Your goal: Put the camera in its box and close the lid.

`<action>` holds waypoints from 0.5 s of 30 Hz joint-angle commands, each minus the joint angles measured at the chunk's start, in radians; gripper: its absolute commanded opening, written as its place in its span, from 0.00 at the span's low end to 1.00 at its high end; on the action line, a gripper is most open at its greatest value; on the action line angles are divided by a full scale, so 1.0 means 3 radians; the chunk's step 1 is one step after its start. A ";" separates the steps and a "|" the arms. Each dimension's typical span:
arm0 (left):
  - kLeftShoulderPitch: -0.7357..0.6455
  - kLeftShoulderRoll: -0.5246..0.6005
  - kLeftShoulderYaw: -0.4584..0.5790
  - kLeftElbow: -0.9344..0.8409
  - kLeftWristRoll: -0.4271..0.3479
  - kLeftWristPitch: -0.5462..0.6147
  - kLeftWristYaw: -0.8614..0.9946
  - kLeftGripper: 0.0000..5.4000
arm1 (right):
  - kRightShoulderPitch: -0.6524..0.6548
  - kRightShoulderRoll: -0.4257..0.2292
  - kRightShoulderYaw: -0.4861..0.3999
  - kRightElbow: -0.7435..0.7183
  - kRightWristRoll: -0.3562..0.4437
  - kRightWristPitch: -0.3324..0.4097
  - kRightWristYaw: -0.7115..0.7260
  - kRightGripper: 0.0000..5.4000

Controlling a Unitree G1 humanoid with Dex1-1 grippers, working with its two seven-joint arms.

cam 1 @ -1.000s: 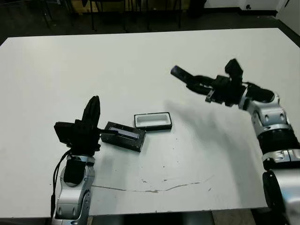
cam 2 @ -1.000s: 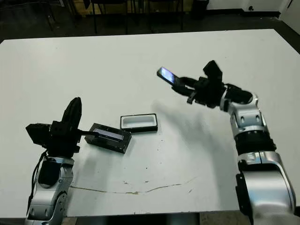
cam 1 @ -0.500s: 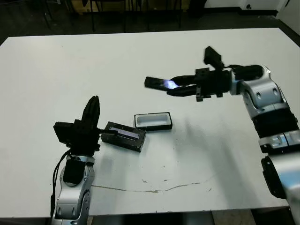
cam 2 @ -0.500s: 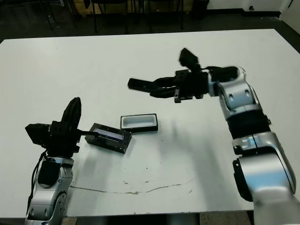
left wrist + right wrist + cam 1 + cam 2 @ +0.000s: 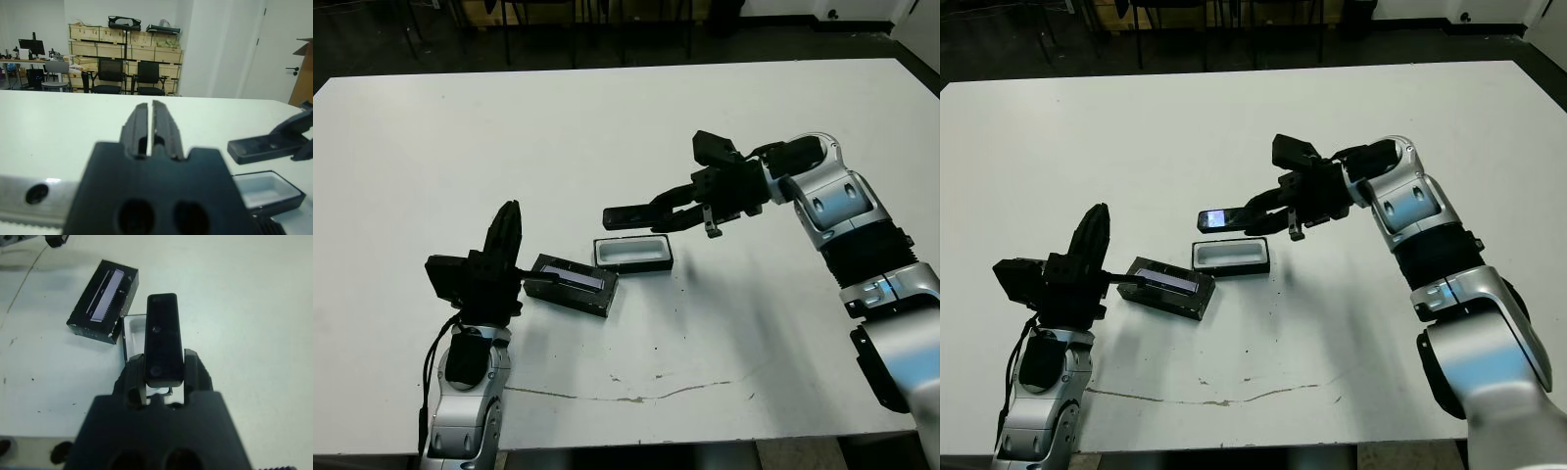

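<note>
no readable writing on anything. right gripper (image 5: 690, 209) pinches the camera (image 5: 634, 214) above the open box (image 5: 633, 253), lid (image 5: 572, 284) touching the box's left end. left gripper (image 5: 508, 233) fingers pressed together, holding nothing, near the lid.

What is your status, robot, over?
Right pincer shut on slim black bar-shaped camera, held above white-lined black box. Left pincer shut, empty. Black lid with silvery strip beside box. Nothing in the way.

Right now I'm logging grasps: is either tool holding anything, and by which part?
The right tool grips the camera by one end, the rest jutting out over the box. The left tool is shut and holds nothing.
</note>
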 commanded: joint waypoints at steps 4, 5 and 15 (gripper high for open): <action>0.0047 0.0038 0.0004 0.0026 0.0042 0.0042 0.0009 0.00 | 0.0021 0.0003 0.0071 0.0169 -0.0129 -0.0087 0.0021 0.10; 0.0044 0.0035 0.0004 0.0030 0.0031 0.0043 0.0002 0.00 | 0.0028 0.0001 0.0078 0.0173 -0.0134 -0.0077 0.0033 0.10; 0.0007 0.0024 -0.0016 0.0072 0.0034 0.0017 -0.0002 0.00 | 0.0036 0.0074 0.0086 0.0248 -0.0086 -0.0028 0.0215 0.10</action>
